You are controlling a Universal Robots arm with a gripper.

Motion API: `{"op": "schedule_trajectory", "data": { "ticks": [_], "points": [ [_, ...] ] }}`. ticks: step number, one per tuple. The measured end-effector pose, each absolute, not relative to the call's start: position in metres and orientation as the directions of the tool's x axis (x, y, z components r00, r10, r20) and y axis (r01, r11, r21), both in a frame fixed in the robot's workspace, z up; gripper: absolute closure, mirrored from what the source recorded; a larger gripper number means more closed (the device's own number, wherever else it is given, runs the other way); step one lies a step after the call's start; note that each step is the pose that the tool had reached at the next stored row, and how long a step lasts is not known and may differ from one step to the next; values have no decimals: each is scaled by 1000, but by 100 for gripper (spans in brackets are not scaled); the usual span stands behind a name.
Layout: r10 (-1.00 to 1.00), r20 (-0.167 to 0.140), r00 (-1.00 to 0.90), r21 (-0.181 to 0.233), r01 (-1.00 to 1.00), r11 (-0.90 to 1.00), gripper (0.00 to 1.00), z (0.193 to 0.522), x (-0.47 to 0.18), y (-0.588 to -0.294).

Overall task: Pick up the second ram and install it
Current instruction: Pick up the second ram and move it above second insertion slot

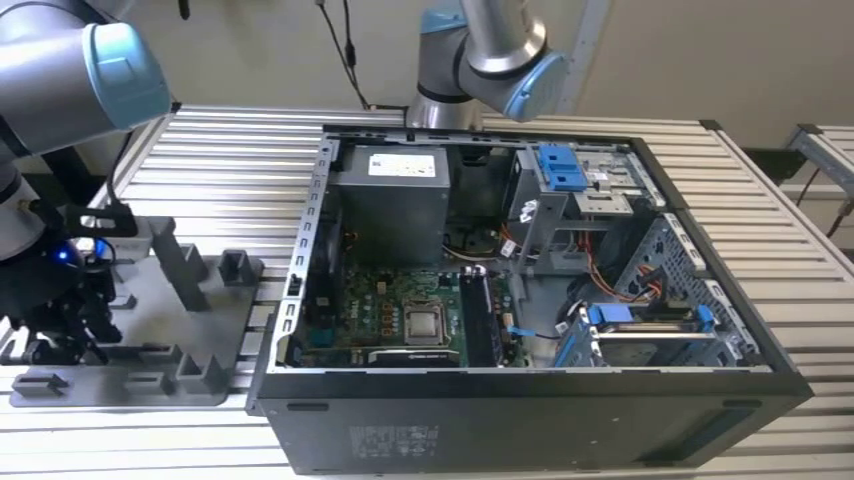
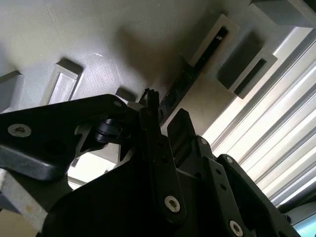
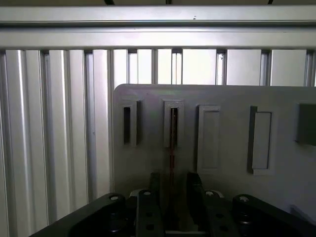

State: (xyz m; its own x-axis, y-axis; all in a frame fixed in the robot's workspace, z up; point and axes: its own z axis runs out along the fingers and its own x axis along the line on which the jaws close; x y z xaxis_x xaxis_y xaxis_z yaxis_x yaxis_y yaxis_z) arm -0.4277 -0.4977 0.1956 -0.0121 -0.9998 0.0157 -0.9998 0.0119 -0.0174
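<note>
The second ram point(image 3: 172, 140) stands on its edge in a narrow slot of the grey fixture tray point(image 3: 227, 98); in the first wrist view it is a thin dark line. In the second wrist view the ram point(image 2: 183, 81) runs as a dark strip out of the same slot. My gripper point(image 3: 173, 192) is lowered over it, one black finger on each side and a small gap to the board, so it stands open. In the exterior view the gripper point(image 1: 64, 325) is down on the grey tray point(image 1: 160, 385), at that view's left, beside the open computer case.
The open black computer case point(image 1: 534, 420) holds the green motherboard point(image 1: 387, 310), with long black sockets point(image 1: 478, 320) beside the processor. Grey fixture blocks point(image 1: 180, 265) rise from the tray near my gripper. A second robot arm point(image 1: 481, 50) stands behind the case on the ribbed metal table point(image 1: 227, 160).
</note>
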Motion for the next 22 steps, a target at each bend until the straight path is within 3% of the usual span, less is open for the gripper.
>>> {"op": "schedule_trajectory", "data": {
  "ticks": [3,6,13,14,22],
  "points": [
    [-1000,16,-12,-18,-1000,12,66,196,-428,-498],
    [-1000,16,-12,-17,-1000,12,79,195,-428,-498],
    [-1000,16,-12,-17,-1000,12,82,195,-428,-498],
    [-1000,16,-12,-17,-1000,12,86,195,-428,-498],
    [-1000,16,-12,-17,-1000,12,86,195,-428,-498]
  ]
}}
